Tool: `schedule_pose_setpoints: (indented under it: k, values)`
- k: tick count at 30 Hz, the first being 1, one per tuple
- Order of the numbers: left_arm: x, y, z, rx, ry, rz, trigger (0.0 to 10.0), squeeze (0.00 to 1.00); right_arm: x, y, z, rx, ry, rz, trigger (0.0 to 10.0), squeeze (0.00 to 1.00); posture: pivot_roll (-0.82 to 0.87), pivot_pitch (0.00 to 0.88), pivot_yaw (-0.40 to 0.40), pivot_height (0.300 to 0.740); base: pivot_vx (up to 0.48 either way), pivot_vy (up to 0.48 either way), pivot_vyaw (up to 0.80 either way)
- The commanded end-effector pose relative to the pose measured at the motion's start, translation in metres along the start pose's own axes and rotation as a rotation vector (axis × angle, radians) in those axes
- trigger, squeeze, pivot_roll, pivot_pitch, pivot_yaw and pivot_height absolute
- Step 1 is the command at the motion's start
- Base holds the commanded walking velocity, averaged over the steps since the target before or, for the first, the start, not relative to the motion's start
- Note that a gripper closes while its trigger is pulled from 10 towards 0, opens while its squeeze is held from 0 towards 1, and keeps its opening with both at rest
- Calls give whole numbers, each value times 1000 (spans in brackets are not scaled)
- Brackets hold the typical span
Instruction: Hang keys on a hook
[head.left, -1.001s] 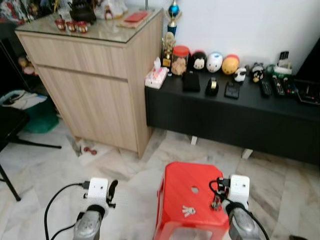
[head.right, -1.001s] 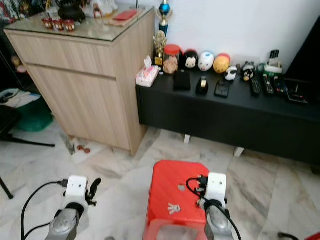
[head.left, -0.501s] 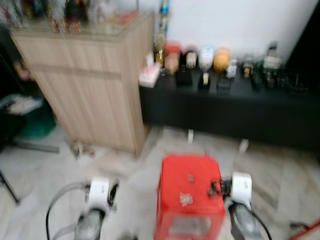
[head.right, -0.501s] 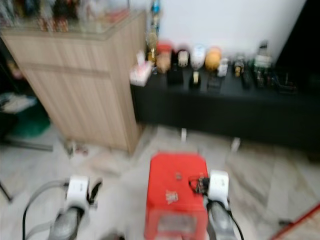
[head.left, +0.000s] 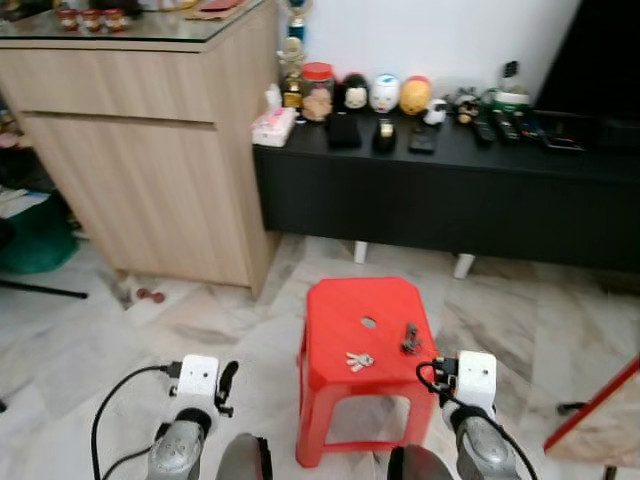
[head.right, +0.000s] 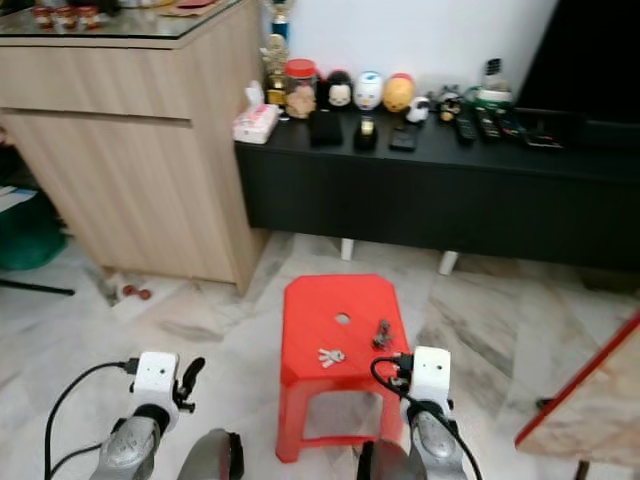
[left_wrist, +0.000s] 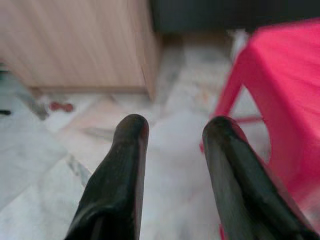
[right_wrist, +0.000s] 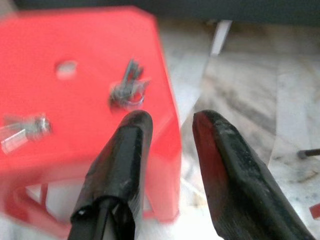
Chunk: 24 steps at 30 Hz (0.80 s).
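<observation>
Metal keys (head.left: 410, 338) on glossy red plastic stool (head.left: 335, 310) — veined marble floor (head.left: 80, 340)

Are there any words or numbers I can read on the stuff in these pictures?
No, none can be read.
The tissue pack has print, too small to read.
The red-lidded jar and the remotes on the black cabinet: too small and blurred.

Both silver arms end in white box-shaped wrist units. Looping black cables run to each. The left gripper (left_wrist: 170, 135) and right gripper (right_wrist: 167, 122) have long, rounded black fingers.
</observation>
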<state>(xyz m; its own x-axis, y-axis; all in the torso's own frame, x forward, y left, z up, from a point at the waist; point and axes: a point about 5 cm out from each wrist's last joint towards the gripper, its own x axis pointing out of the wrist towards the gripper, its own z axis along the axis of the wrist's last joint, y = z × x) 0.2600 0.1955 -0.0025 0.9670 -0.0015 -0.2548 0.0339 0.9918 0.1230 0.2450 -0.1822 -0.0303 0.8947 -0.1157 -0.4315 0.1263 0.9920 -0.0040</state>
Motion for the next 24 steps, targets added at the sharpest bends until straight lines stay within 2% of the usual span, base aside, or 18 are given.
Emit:
schedule_pose_setpoints:
  k: [1,6,9,12,24]
  values:
    - [-6,-1,-11,-7,50,-11,10000,0,0,2,0,4,4,7,10000,0,-30,43,-17,623,0,0,0]
    - [-5,-2,-12,-10,60,-24,10000,0,0,3,0,-15,2,22,10000,0,-29,45,-17,623,0,0,0]
    - [-5,-2,-12,-12,59,-23,10000,0,0,4,1,-16,-10,29,10000,0,-29,45,-17,623,0,0,531]
    - [-5,-2,-11,-15,57,-24,10000,0,0,5,0,-10,-7,32,10000,0,-29,45,-17,623,246,0,708]
    - [-4,-4,-11,-16,61,-31,10000,0,0,5,-1,7,-2,35,10000,0,-29,47,-17,623,282,0,0]
